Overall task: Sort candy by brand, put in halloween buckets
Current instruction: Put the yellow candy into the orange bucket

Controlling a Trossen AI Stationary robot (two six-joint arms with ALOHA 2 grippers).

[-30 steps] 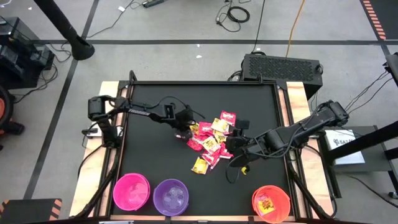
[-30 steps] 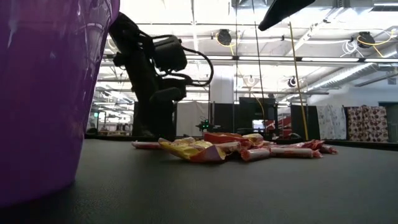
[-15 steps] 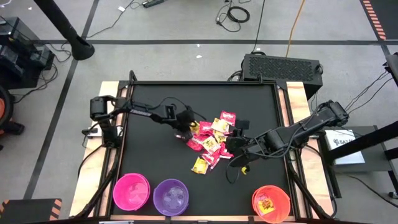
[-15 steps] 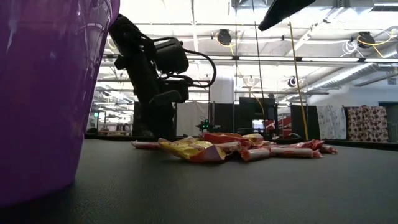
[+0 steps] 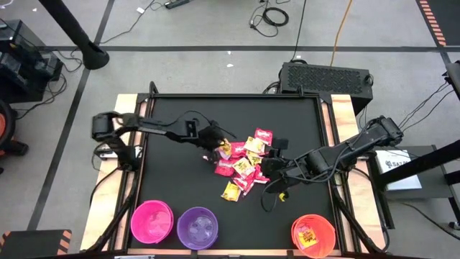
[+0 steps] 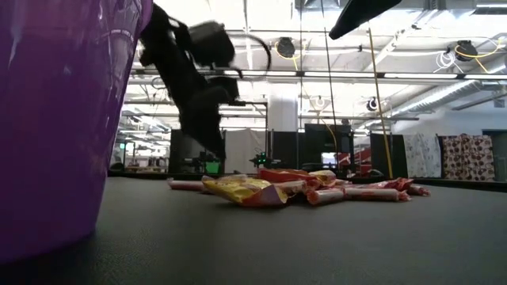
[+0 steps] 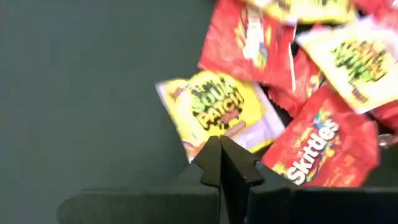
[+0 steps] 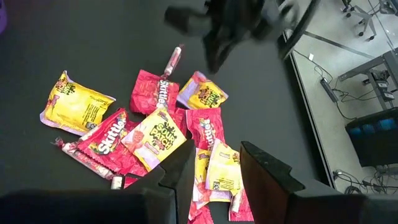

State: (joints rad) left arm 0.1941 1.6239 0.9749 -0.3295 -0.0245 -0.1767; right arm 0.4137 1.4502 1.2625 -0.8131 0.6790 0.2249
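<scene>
The candy [image 5: 244,162] lies as a loose pile of red, yellow and pale packets in the middle of the black table. My left gripper [image 5: 217,142] hangs above the pile's left edge, shut and empty above a yellow Sour Patch packet [image 7: 217,109]. Over the pile's right side my right gripper [image 8: 217,180] hovers open with nothing between its fingers. The halloween buckets stand along the near edge: pink [image 5: 152,221], purple [image 5: 198,227] and orange [image 5: 313,234], the orange one with a yellow packet inside. My left gripper has nothing between the two shut fingers, which partly hide the yellow packet. The fingers slant down from the table's left side. The packet lies flat at the pile's edge below the fingertips.
A thin candy stick [image 8: 174,59] lies apart at the pile's far-left side. A yellow packet [image 5: 231,190] sits alone toward the near edge. Bare table lies left of the pile and in front of the buckets. In the low view the purple bucket [image 6: 55,119] fills the left.
My left gripper has shut at the pile's left edge and then risen, rolling a little. The yellow packet has stayed down in the pile. The rest of the pile stays where it was.
</scene>
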